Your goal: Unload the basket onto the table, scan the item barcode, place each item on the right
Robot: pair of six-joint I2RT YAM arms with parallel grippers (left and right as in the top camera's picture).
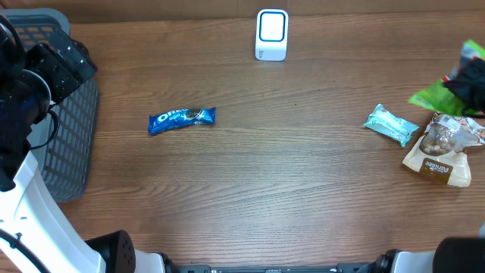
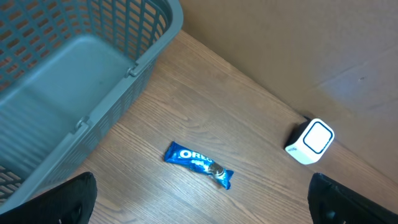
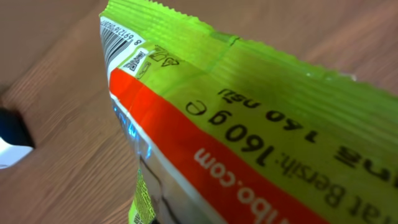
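Observation:
A lime-green snack bag (image 3: 261,118) with a red band fills the right wrist view. Its barcode (image 3: 115,38) sits at the top left corner of the pack. From overhead the bag (image 1: 429,97) hangs at the table's far right edge, with my right gripper (image 1: 464,89) shut on it; its fingers are hidden behind the bag in the wrist view. The white scanner (image 1: 271,34) stands at the back centre, also seen as the scanner (image 2: 310,142) and, at the frame's left edge, the scanner (image 3: 12,140). My left gripper (image 2: 205,208) is open and empty, over the left side by the basket.
A grey plastic basket (image 1: 72,136) stands at the left edge; the basket (image 2: 81,93) is empty. A blue Oreo pack (image 1: 182,118) lies left of centre. A teal packet (image 1: 390,125) and a brown snack bag (image 1: 443,152) lie at the right.

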